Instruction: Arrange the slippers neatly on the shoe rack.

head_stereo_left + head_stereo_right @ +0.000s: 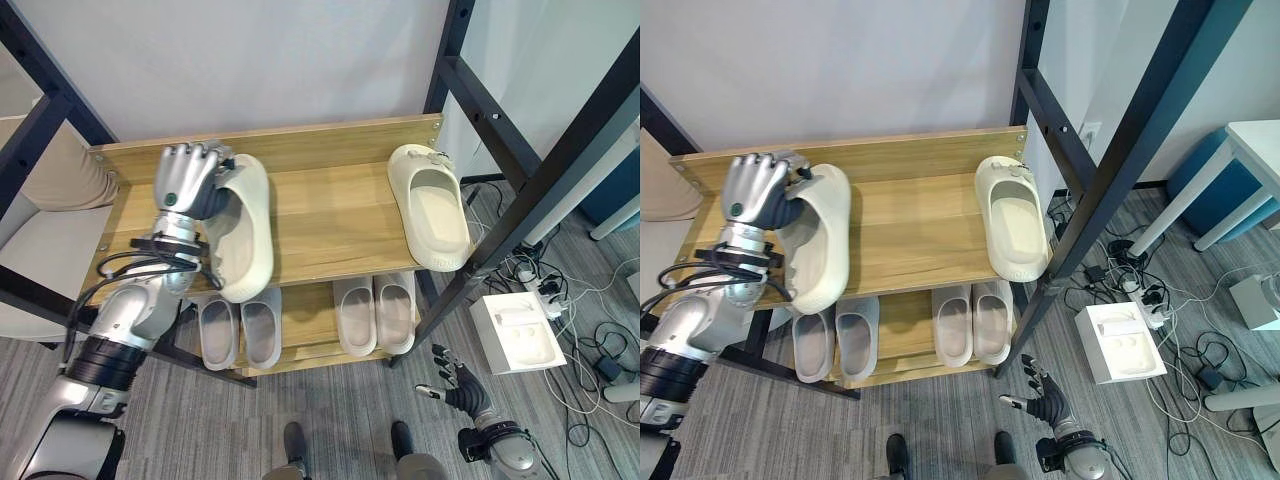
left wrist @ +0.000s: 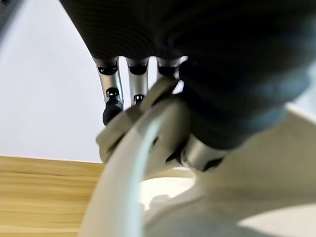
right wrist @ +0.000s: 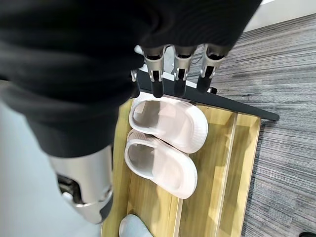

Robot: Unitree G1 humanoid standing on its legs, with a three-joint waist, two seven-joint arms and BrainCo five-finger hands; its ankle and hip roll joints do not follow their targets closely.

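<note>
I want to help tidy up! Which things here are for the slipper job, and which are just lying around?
For the job:
- cream slipper held in the left hand
- second cream slipper on the top shelf
- wooden shoe rack
- two grey slipper pairs on the lower shelf

Just lying around:
- white box on the floor
- cables

The cream slipper (image 1: 243,235) clasped in the left hand (image 1: 188,178) looks like soft matt foam, smooth with a raised bow at the toe, and so does its mate (image 1: 432,208) well off to that hand's right. Only the mate lies on the shoe rack (image 1: 330,225), pale wood with a visible grain and a satin finish. The hand's fingers (image 2: 112,94) are brushed silver metal with dark rubbery tips. Below, two grey pairs (image 1: 240,330) and (image 1: 375,313) look equally matt. Near the right hand (image 1: 462,390) the floor (image 1: 340,420) is rough grey carpet.
</note>
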